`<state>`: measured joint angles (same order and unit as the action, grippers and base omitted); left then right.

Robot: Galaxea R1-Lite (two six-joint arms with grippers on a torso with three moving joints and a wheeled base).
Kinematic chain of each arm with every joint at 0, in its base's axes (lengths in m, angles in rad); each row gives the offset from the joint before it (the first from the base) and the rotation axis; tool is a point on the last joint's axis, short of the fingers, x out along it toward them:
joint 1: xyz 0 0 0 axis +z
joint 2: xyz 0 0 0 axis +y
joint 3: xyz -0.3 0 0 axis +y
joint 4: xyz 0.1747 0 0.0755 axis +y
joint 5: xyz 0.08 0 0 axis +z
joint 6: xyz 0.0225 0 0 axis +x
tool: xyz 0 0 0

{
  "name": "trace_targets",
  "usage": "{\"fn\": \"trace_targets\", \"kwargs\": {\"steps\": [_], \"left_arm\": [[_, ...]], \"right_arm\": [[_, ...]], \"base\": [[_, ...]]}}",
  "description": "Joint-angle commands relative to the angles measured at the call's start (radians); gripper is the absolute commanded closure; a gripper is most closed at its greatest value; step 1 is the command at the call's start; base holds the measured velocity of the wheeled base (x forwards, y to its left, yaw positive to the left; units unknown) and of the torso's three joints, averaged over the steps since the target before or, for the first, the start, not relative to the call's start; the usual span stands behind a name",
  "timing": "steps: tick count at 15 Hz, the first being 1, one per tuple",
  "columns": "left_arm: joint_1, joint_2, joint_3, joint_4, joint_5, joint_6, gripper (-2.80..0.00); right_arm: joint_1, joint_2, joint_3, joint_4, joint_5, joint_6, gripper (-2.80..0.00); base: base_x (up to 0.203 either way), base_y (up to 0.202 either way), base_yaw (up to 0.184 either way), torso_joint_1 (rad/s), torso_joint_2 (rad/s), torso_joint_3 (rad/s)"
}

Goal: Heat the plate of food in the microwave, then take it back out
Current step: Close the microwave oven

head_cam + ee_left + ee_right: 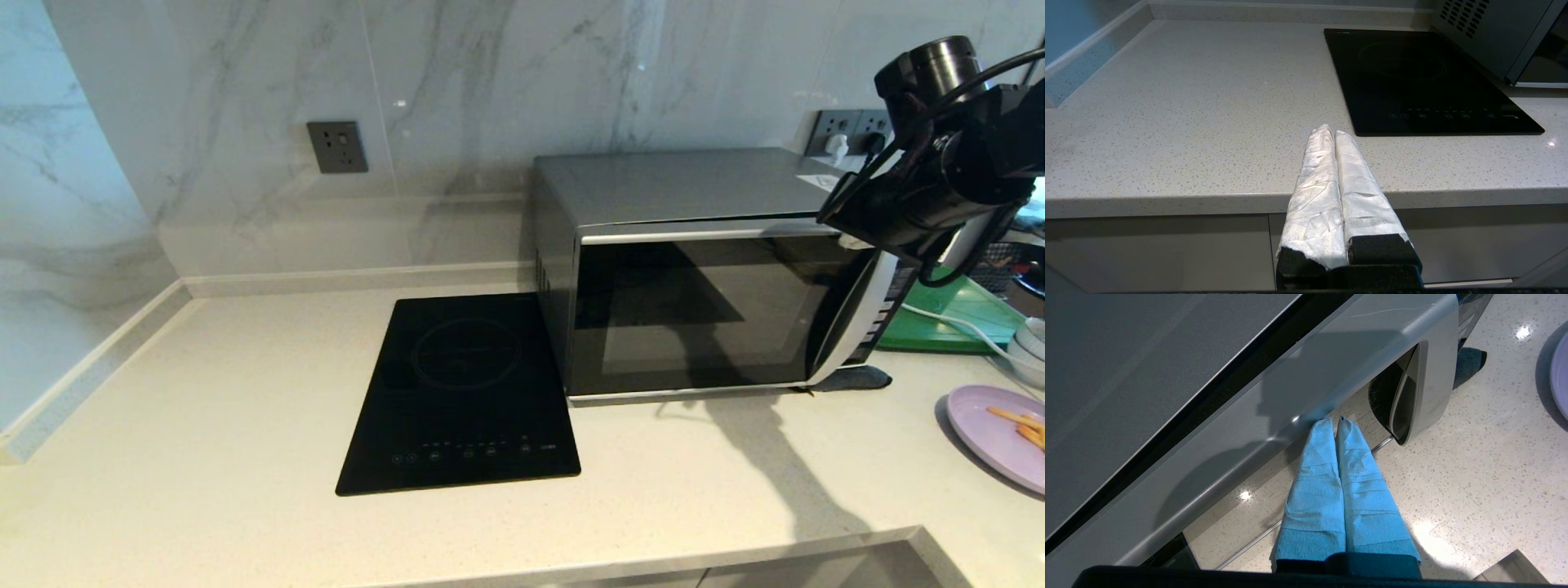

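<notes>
The silver microwave (694, 269) stands on the counter with its dark glass door slightly ajar and its curved handle (853, 327) at the right. The pale lilac plate of food (1000, 433), holding a few orange sticks, sits on the counter to the right of it. My right arm (939, 180) hangs over the microwave's upper right corner. The right gripper (1334, 420) is shut and empty, its tips at the door's top edge (1290, 388) beside the handle (1429, 375). The left gripper (1334, 131) is shut and empty, parked low in front of the counter edge.
A flat black induction hob (465, 392) lies left of the microwave. A green tray (955, 318) and stacked pale bowls (1030, 347) sit behind the plate. Wall sockets (337, 147) are set in the marble backsplash. A dark pad (857, 378) lies at the microwave's front right foot.
</notes>
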<state>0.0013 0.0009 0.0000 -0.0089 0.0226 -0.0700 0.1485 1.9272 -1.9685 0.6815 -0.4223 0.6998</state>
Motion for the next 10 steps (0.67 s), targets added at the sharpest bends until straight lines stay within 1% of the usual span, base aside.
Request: {"fn": "trace_targets", "kwargs": {"steps": [1, 3, 10], "left_arm": [[0.000, 0.001, 0.000, 0.000, 0.000, -0.001, 0.00], [0.000, 0.001, 0.000, 0.000, 0.000, -0.001, 0.00], [0.000, 0.001, 0.000, 0.000, 0.000, -0.001, 0.00]], "right_arm": [[0.000, -0.001, 0.005, 0.001, 0.014, 0.005, 0.00], [0.000, 0.005, 0.005, 0.001, 0.025, 0.007, 0.00], [-0.003, 0.045, 0.000, -0.082, 0.027, 0.007, 0.00]], "base": [[0.000, 0.000, 0.000, 0.000, 0.00, 0.000], [0.000, 0.000, 0.000, 0.000, 0.00, 0.000], [0.000, 0.000, 0.000, 0.000, 0.00, 0.000]]}}
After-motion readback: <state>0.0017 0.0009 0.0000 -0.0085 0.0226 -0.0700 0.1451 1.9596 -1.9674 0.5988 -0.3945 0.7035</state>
